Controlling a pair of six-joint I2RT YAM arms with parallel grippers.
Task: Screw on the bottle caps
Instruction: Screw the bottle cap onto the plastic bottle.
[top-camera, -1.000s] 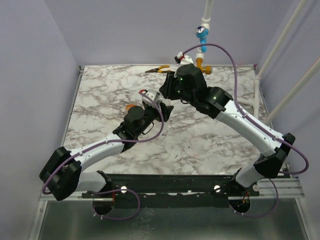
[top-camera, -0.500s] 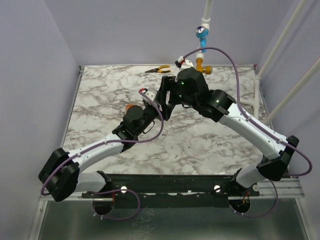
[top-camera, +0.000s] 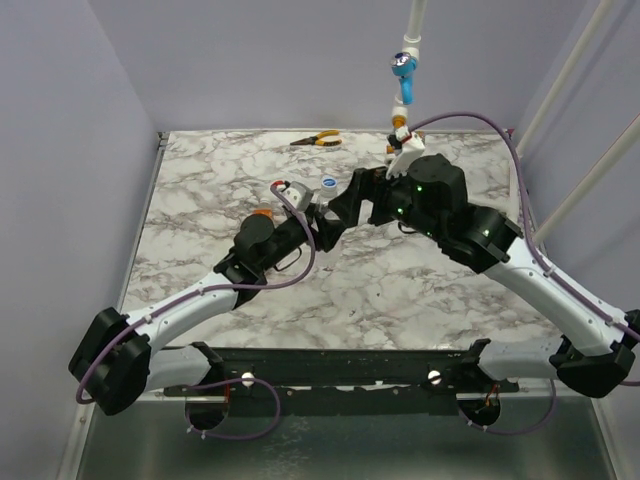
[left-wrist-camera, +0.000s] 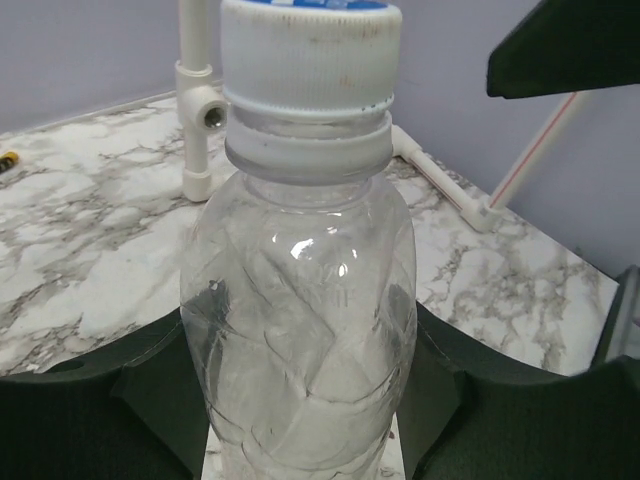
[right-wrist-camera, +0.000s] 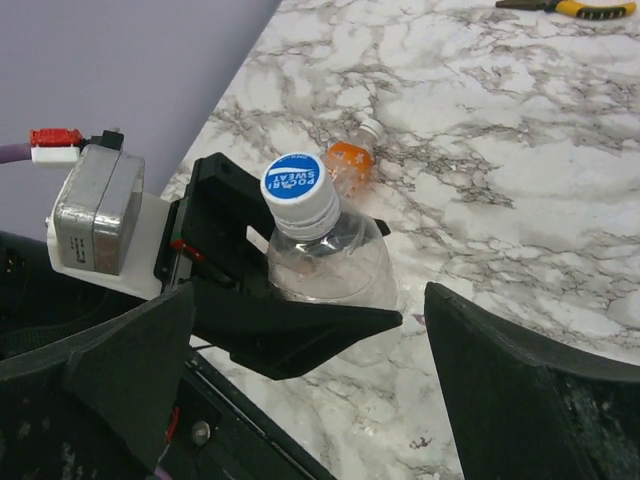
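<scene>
My left gripper (left-wrist-camera: 300, 375) is shut on a clear plastic bottle (left-wrist-camera: 300, 320) and holds it upright above the table. On its neck sits a white bottle cap (left-wrist-camera: 308, 60) with a blue printed top (right-wrist-camera: 298, 187). From above, this cap (top-camera: 328, 184) shows just left of my right gripper (top-camera: 342, 208). My right gripper (right-wrist-camera: 310, 300) is open, its fingers (right-wrist-camera: 520, 390) wide apart, back from the cap and touching nothing. A small orange bottle (right-wrist-camera: 348, 160) with a whitish cap (right-wrist-camera: 370, 128) lies on the marble to the left of the held bottle.
Yellow-and-black-handled pliers (top-camera: 315, 139) lie at the table's far edge. A white pipe with a blue valve handle (top-camera: 403, 68) rises at the back right, and more pipe (left-wrist-camera: 198, 100) runs along the right side. Purple walls close in the table.
My right gripper has opened and drawn back to the right, off the cap, which now shows on the bottle. My left gripper still holds the bottle and has barely moved.
</scene>
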